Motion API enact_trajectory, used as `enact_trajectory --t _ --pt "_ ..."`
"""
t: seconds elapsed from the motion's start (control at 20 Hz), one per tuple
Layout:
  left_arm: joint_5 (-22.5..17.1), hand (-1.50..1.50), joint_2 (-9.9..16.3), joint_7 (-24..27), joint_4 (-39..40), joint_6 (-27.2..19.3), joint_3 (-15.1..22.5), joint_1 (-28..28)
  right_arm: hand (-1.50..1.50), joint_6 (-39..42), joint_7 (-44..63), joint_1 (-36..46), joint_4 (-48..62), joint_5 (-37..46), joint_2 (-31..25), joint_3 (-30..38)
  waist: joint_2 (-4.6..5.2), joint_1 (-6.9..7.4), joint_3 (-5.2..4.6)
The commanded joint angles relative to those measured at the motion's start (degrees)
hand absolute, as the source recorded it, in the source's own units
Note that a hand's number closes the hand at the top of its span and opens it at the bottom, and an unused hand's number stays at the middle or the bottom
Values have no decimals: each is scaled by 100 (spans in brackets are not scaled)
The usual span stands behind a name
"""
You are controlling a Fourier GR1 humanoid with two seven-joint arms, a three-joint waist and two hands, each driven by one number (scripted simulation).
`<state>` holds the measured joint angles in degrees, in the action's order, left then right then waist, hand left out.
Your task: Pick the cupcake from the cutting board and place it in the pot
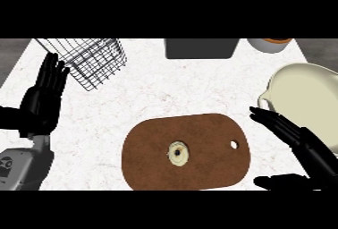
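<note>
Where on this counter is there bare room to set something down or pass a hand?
The widest bare patch lies mid-counter, between the wire basket, the dark box, the pot and the cutting board. A narrower strip runs between the left robot hand and the board. It is crowded on the right, where the right robot hand sits between board and pot.

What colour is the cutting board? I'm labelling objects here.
Reddish brown, plain, seen best in the head view: the cutting board under the cupcake.
</note>
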<state>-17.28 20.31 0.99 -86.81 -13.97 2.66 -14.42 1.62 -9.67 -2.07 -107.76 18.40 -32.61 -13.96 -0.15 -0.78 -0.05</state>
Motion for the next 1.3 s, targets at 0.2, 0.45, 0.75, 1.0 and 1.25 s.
enact_trajectory --t 0.2,0.45,0.75,1.0,1.25 --pt "62 0 -125 -115 30 45 -19 -227 -150 746 2233 343 -989 1311 160 -1265 10 79 -1" --pt "170 0 -176 -2 -29 133 -69 3 -150 1599 3499 1186 -731 1324 767 -1543 16 122 0" --pt "376 0 -232 -219 -199 75 -154 -70 -150 1619 4101 1260 -154 1850 1738 -1953 10 105 5" --pt "370 0 -326 -211 15 296 -363 -190 -150 1619 3500 1298 729 2084 1989 -1891 18 89 5" --pt "552 0 -490 -424 -79 308 -381 -226 -150 1308 3148 1275 1023 2586 2437 -1981 15 85 6"
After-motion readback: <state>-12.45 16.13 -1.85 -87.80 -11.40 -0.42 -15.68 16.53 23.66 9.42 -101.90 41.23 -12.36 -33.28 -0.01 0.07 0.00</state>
